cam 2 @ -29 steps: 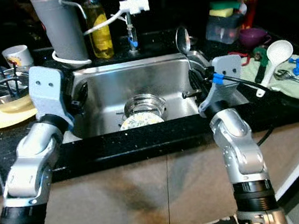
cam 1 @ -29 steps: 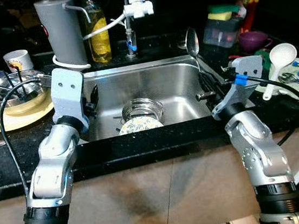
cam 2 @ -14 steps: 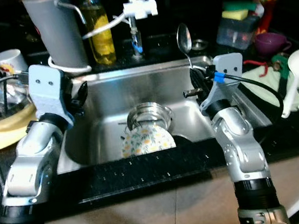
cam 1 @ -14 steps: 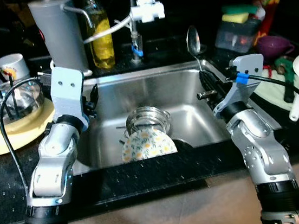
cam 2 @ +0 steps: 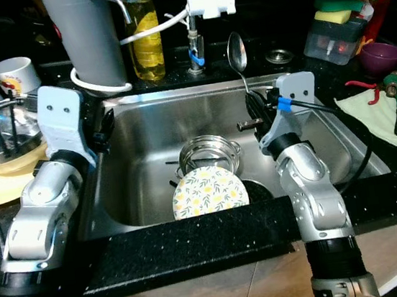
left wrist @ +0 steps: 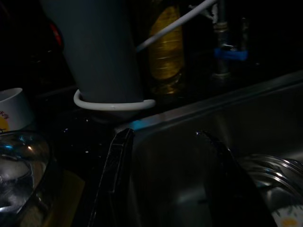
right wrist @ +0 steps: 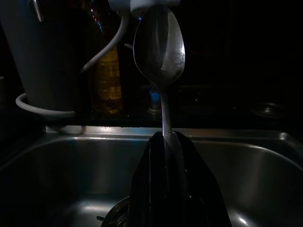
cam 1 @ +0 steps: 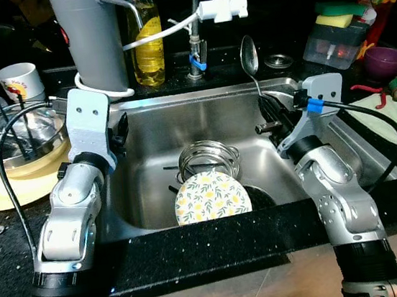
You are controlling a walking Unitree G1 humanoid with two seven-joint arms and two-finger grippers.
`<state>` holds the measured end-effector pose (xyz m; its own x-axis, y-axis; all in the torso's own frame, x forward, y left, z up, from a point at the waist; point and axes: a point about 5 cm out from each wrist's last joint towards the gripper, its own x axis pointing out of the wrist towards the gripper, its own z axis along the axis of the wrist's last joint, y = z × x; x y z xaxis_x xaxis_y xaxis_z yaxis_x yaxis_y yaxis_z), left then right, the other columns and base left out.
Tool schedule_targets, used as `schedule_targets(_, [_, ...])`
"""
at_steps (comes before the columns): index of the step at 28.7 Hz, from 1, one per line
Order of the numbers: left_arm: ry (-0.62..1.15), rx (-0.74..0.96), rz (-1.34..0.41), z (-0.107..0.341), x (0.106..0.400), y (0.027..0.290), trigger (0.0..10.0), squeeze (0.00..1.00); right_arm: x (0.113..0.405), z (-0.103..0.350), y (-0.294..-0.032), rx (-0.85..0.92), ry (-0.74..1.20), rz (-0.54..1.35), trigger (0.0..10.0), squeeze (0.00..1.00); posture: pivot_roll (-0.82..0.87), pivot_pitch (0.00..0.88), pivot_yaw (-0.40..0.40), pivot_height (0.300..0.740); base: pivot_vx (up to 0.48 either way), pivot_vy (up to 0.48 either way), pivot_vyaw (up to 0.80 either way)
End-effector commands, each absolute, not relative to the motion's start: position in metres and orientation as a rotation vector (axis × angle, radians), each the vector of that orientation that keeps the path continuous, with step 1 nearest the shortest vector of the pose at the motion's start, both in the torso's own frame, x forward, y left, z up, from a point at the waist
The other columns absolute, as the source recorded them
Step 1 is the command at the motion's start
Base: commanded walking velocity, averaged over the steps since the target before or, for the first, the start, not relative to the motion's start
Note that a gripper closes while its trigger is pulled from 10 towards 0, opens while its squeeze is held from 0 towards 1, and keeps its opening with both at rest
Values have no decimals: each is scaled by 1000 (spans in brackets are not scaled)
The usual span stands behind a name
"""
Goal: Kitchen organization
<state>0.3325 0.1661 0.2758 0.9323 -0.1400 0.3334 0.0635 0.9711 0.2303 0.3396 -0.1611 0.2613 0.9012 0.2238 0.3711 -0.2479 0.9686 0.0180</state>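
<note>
Right wrist view: right gripper [right wrist: 166, 142] pinched on a spoon [right wrist: 160, 45] over the steel sink [cam 1: 251, 106]; left gripper [left wrist: 165, 142] spread open. Black speckled counter [cam 1: 196, 243], no readable labels.

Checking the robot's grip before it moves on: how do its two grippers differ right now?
The right gripper is shut on a spoon held bowl-up; the left gripper is open and empty. The right sits at the sink's right side, the left at its left rim. Both hover over the sink.

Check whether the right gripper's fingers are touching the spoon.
Touching. In the right wrist view the right gripper has its fingers closed on the handle of the spoon, with no gap, the bowl standing upright above them.
</note>
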Motion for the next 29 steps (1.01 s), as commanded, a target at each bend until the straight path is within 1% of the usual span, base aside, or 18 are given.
schedule_targets(1, [-337,253,-109,272,331,166,10000,0,340,262,-163,46,-382,239,10000,0,-67,127,-43,740,0,-480,0])
schedule_targets(3, [-335,252,-109,271,331,166,10000,0,340,263,-163,46,-382,240,10000,0,-67,127,-42,740,0,-480,0])
schedule_targets(4, [-332,224,-106,271,331,166,10000,0,340,263,-163,45,-381,240,10000,0,-67,127,-42,740,0,-266,0])
schedule_targets(25, [-279,194,-117,264,332,167,10000,0,340,262,-162,36,-377,248,10000,0,-68,130,-44,740,0,0,0])
schedule_targets(27, [-259,203,-123,262,332,166,10000,0,342,261,-161,29,-369,262,10000,0,-69,130,-42,740,0,0,0])
schedule_targets(29, [-240,227,-137,259,332,165,10000,0,346,261,-158,-15,-354,290,10000,0,-69,130,-42,740,0,0,0])
